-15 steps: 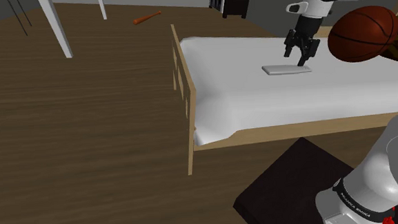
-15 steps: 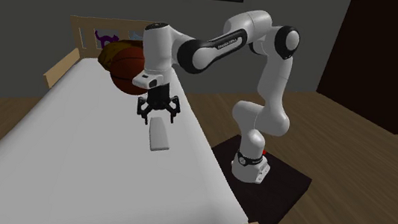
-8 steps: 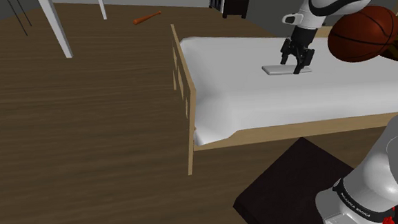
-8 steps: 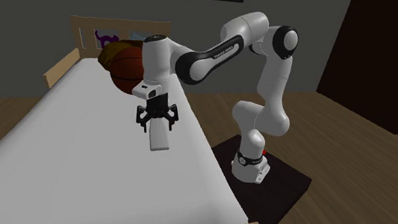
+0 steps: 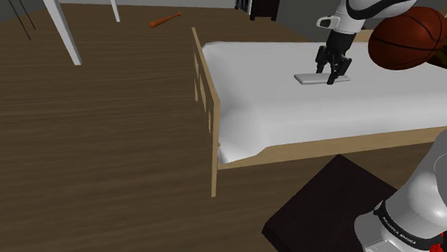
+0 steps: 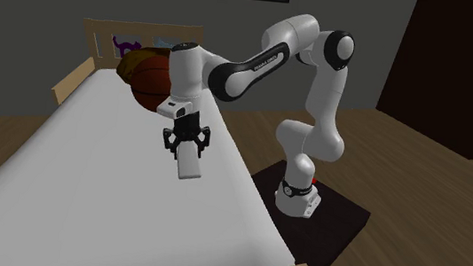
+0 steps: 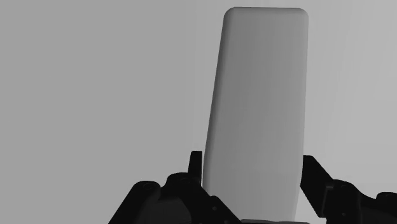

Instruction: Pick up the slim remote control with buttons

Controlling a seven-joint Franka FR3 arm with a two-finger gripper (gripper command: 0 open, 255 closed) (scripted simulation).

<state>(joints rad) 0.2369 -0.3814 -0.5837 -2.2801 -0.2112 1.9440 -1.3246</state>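
Though my end effector [image 7: 253,162] straddles the remote [image 7: 261,89] narrowly, near the basketball [image 5: 408,37], nothing is clamped. Likely risk: an end-grip lets it pivot.

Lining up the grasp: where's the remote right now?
The pale remote lies flat on the white bed, near the edge on the second exterior view's right, with the tool at its end nearer the basketball.

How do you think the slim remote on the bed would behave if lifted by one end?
The remote looks like a flat, stiff slab, so it probably won't droop. Its plain, smooth faces may be slippery. The gripper sits at one end, so the long free end might tilt down.
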